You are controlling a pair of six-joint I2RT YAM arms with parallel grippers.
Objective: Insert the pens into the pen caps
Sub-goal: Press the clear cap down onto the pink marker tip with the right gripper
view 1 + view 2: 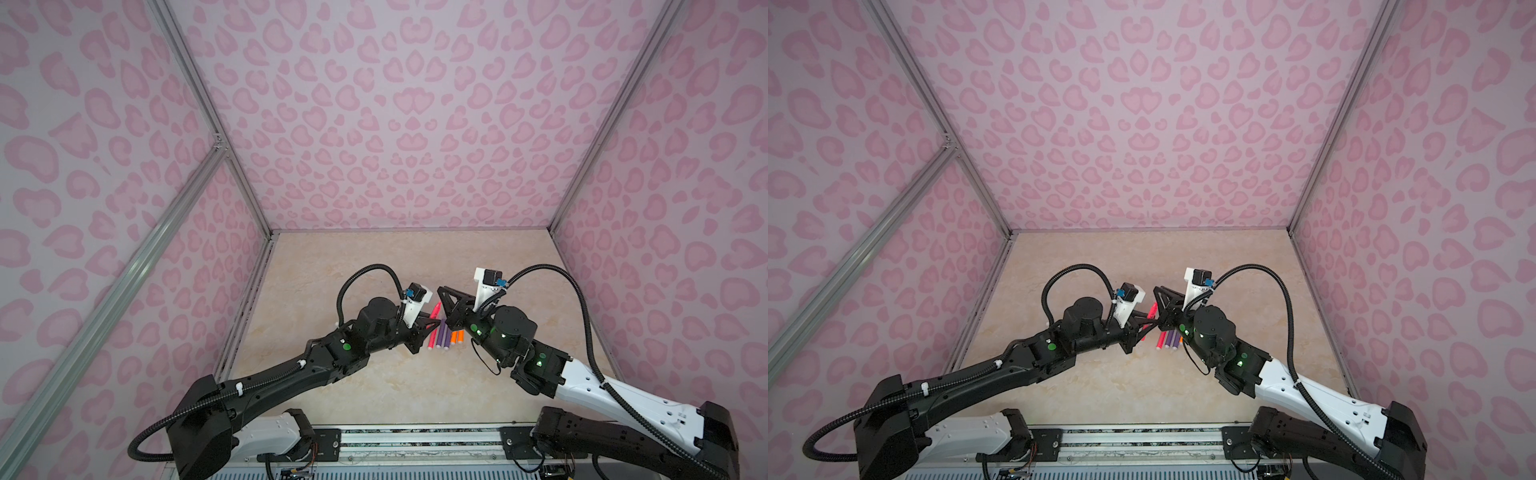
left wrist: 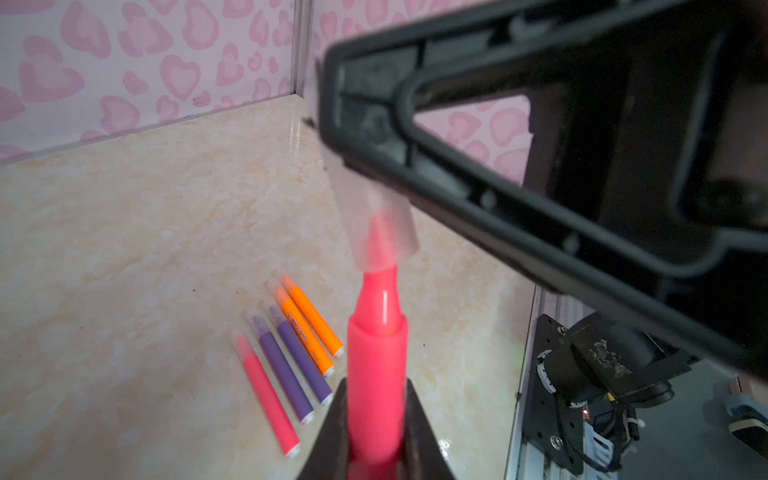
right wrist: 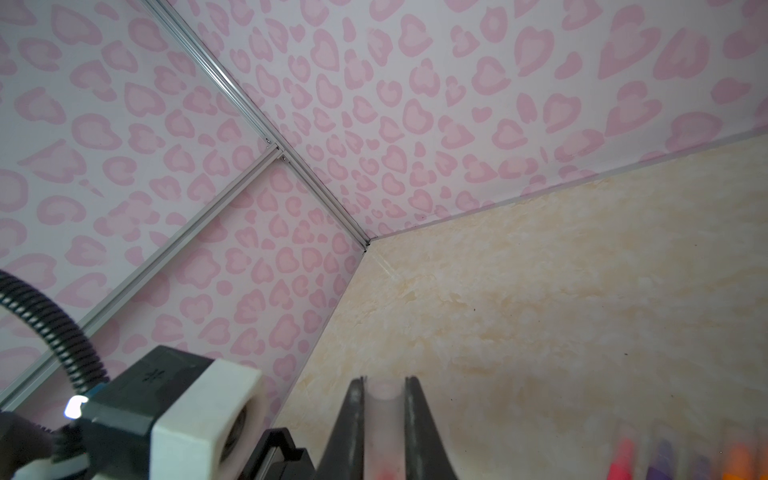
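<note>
**Pink pen meets its cap**

The left wrist view shows the pink pen (image 2: pixel 376 353) with its tip just inside the clear cap (image 2: pixel 374 224). The left gripper (image 2: pixel 376 407) squeezes that pen tight. The right gripper (image 3: pixel 384 386) squeezes the cap. Five other pens (image 2: pixel 301 353) lie side by side on the table (image 2: pixel 124 249): one pink, two purple, two orange, tips toward the back wall (image 1: pixel 395 124).

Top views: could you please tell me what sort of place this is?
Probably a robot test cell: patterned walls in an aluminium frame enclose a marble-look table, and two arms stand at a rail.
</note>
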